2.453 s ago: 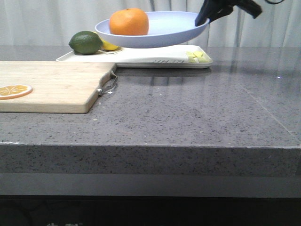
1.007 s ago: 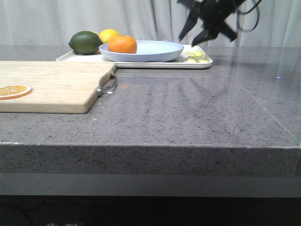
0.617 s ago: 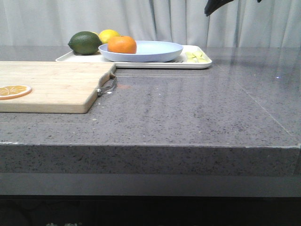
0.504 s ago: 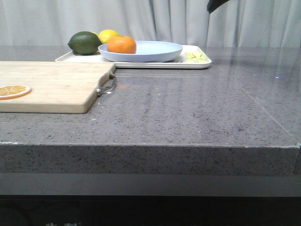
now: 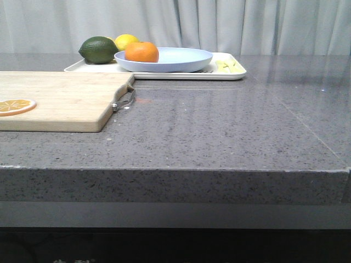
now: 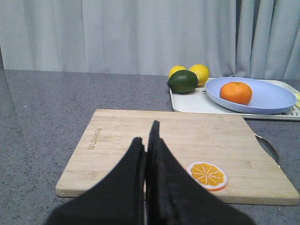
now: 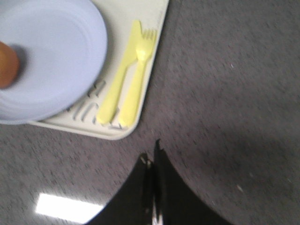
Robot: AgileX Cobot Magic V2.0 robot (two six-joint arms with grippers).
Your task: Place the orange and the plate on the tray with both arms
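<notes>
Orange (image 5: 142, 52) sat in the plate (image 5: 175, 58), toward the plate's left side in the front view. Plate rested on the tray (image 5: 164, 73) at the far edge of the grey tabletop (image 5: 219, 126). An avocado (image 5: 98, 49) and a lemon (image 5: 126, 40) lay on the tray just left of the plate; the left wrist view showed a second lemon (image 6: 178, 71) behind the avocado. A yellow plastic knife (image 7: 119, 75) and fork (image 7: 137, 75) lay side by side on the tray's right end, beside the plate.

Neither arm showed in the front view.

Left gripper (image 6: 147, 140) had its fingers pressed together, holding nothing. It hung over the near edge of the wooden cutting board (image 6: 178, 140), well apart from the orange and plate, which lay beyond the board's far right corner. An orange slice (image 6: 206, 174) lay flat on the board near the gripper.

Right gripper (image 7: 152, 157) was also closed, fingers touching, holding nothing. It was above bare tabletop just off the tray's corner nearest the knife and fork, clear of the tray and not touching the plate. Only an edge of the orange showed in that view, blurred.
</notes>
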